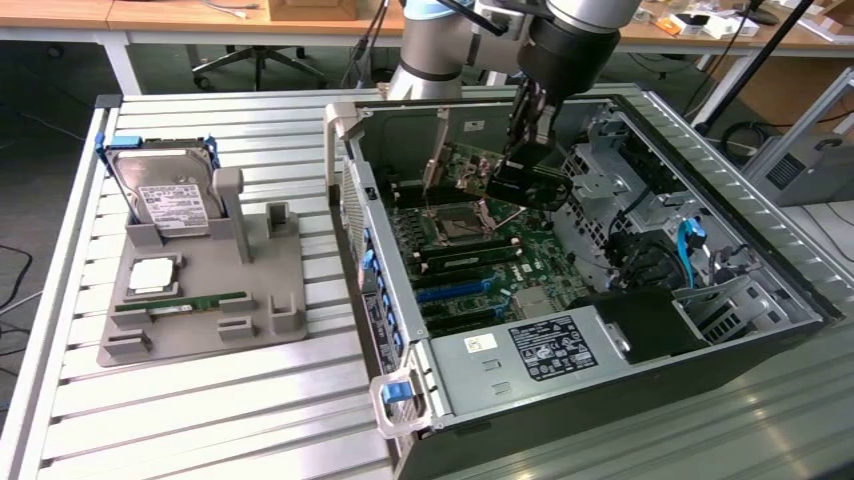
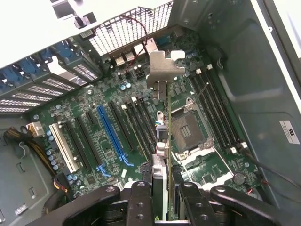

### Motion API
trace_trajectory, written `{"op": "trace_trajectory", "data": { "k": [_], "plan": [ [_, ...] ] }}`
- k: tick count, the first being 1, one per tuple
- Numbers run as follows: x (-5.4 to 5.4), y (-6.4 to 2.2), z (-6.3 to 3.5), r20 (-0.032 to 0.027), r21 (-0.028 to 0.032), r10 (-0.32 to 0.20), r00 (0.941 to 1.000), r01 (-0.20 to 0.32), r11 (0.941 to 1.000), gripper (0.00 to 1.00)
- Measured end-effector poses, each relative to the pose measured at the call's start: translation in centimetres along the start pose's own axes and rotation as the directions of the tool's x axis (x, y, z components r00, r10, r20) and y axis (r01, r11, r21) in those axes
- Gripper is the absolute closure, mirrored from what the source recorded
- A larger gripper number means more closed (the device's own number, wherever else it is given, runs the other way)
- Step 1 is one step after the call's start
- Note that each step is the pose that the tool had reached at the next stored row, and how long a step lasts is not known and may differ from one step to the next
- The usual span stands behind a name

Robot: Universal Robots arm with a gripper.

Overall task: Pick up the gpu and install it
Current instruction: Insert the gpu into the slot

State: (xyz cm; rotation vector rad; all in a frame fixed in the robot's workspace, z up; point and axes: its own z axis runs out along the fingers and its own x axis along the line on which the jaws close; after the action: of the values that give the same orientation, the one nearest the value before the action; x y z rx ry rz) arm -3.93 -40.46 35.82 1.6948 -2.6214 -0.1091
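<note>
The claw [image 1: 514, 170] hangs inside the case [image 1: 747, 260], with the gpu [image 2: 162, 127] between its fingers [image 2: 141, 202], above the motherboard [image 1: 494, 255]. Below it lies the CPU socket [image 2: 188, 129]. Well off toward the exterior view's left, a tray [image 1: 200, 310] on the table [image 1: 200, 420] carries a hard drive [image 1: 167, 195].

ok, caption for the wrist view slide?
Hand holding the gpu edge-on above the motherboard inside the open PC case.
</note>
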Motion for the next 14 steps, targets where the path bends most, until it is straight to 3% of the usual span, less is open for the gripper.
{"op": "trace_trajectory", "data": {
  "k": [14],
  "plan": [
    [0.0, 0.0, 0.02, -0.0031, -0.0011, -0.046, 0.9989, 0.046, 0.999, 0.73]
  ]
}}
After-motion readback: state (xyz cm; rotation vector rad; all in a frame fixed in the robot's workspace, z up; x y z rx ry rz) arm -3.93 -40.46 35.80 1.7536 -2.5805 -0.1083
